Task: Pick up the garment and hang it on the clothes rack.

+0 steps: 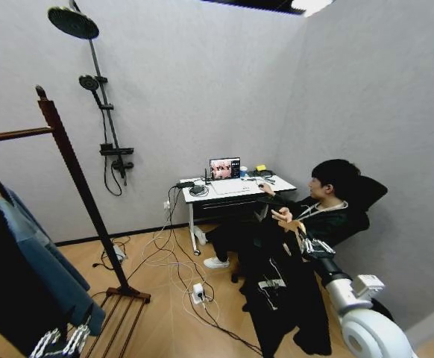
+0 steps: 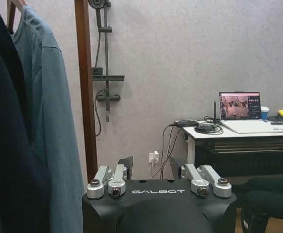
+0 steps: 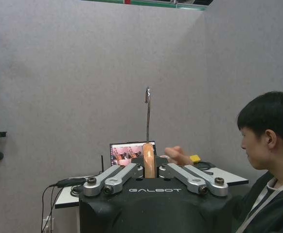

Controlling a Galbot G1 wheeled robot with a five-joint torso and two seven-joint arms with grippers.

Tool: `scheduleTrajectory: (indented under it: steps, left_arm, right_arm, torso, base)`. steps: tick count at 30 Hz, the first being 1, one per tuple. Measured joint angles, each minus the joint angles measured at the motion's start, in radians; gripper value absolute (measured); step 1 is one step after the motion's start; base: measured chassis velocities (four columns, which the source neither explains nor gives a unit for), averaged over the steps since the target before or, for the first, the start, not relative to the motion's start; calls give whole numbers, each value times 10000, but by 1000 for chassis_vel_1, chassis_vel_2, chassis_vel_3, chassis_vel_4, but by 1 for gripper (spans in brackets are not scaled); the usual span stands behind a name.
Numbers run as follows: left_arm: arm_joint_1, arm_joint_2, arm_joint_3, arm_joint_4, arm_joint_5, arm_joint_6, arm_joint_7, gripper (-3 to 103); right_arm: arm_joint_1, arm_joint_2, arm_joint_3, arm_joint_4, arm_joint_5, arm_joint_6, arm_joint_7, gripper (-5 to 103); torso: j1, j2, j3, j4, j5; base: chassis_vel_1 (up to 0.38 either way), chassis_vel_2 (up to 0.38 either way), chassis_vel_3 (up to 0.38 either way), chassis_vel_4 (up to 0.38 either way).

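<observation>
The right pincer (image 1: 300, 240) is gripping the neck of a light wooden hanger (image 3: 149, 165), its fingers closed on the wood just below the metal hook that stands upright above them in the right wrist view. From that hanger the garment, a short black top of soft dark fabric (image 1: 288, 306), is hanging free at the robot's right side, draping down in front of a seated person and clear of the floor as far as can be seen. Pick-up is therefore judged complete.

The clothes rack, a tall dark reddish-brown wooden frame with a knobbed post and one horizontal rail (image 1: 71, 164), is standing well apart to the robot's left. A teal-blue jacket (image 2: 49, 126) and a longer black coat (image 1: 4, 291) are hanging on it.

The left pincer (image 1: 60, 341) is idling low beside the rack's slatted shelf, fingers spread apart and holding nothing.

Remaining, by my judgement: carrying the garment across to the rail and seating the hook over it.
</observation>
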Motion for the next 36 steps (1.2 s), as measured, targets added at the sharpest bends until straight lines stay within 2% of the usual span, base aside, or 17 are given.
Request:
scheduleTrajectory:
  steps: [11,14,19,36]
  left_arm:
    - [0,0,0,0,0,0,0,46]
    - [0,0,0,0,0,0,0,46]
    - [0,0,0,0,0,0,0,46]
    - [0,0,0,0,0,0,0,46]
  right_arm:
    - [44,-21,-109,-1,-23,37,12,8]
    - [209,-218,-203,14,0,99,-3,8]
    - [554,-501,-424,140,45,190,-55,8]
    - [408,-296,-383,286,125,423,-103,8]
  torso:
    - [0,0,1,3,0]
    - [0,0,0,8,-1]
    - [0,0,0,1,0]
    - [0,0,0,3,3]
  base:
    - [37,36,37,43]
    - [68,35,59,49]
    - [0,0,0,0]
    - [-23,-31,34,35]
